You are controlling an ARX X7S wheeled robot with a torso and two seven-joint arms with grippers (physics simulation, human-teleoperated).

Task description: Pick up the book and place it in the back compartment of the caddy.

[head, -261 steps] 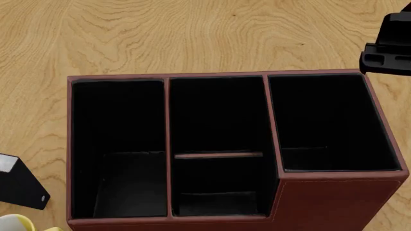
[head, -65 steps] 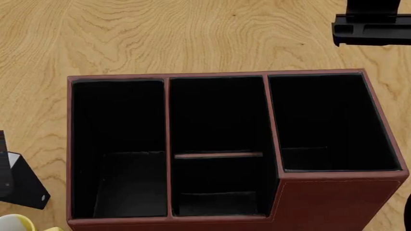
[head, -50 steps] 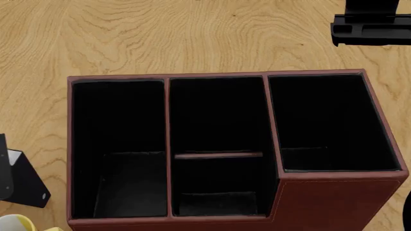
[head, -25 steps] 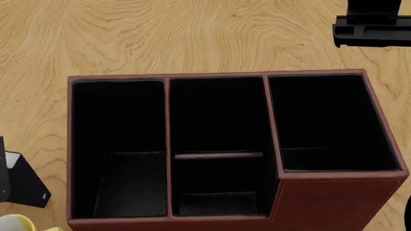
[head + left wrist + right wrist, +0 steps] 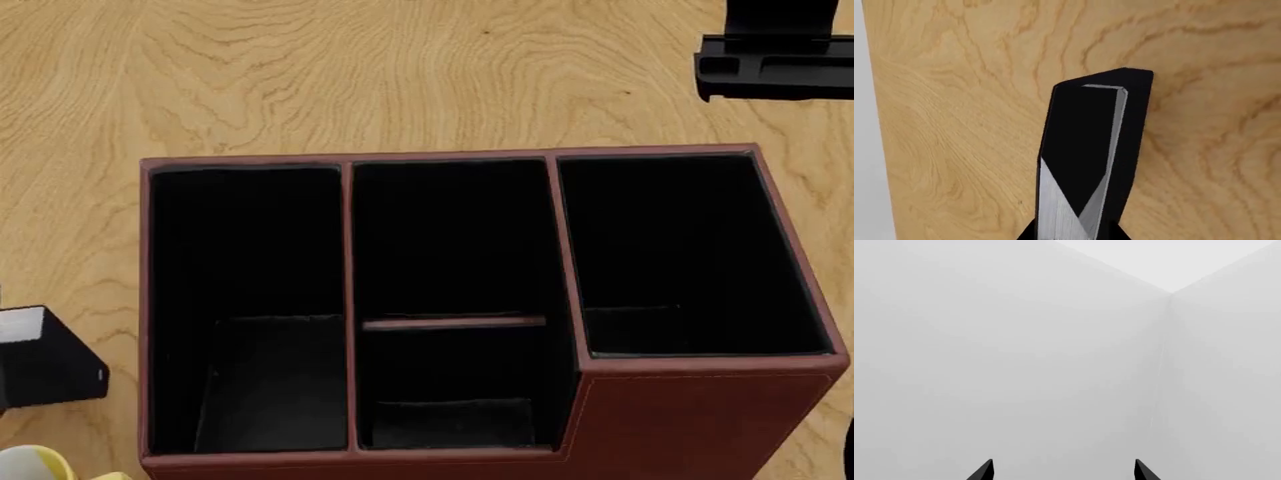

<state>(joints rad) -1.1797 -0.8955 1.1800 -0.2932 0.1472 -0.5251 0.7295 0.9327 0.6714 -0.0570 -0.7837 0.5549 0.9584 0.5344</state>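
Observation:
The book (image 5: 1084, 150), black with white-grey page edges, sits between the jaws of my left gripper (image 5: 1077, 236), which is shut on it above the wooden table. In the head view the book (image 5: 51, 360) shows at the left edge, beside the caddy (image 5: 694, 420), a red-brown box with black lining. The back compartment (image 5: 454, 390) is the small middle cell behind the low divider bar (image 5: 454, 322), and it is empty. My right gripper (image 5: 1063, 471) is open and empty and faces a blank grey wall. Its arm (image 5: 781, 60) is beyond the caddy's far right corner.
A white-and-yellow mug (image 5: 34, 465) peeks in at the bottom left, just below the book. The table's edge (image 5: 871, 150) runs close to the book in the left wrist view. Bare wooden tabletop (image 5: 400, 70) lies beyond the caddy.
The book has turned at the left edge of the head view, and its dotted corner has swung up and to the right. The right arm has barely moved.

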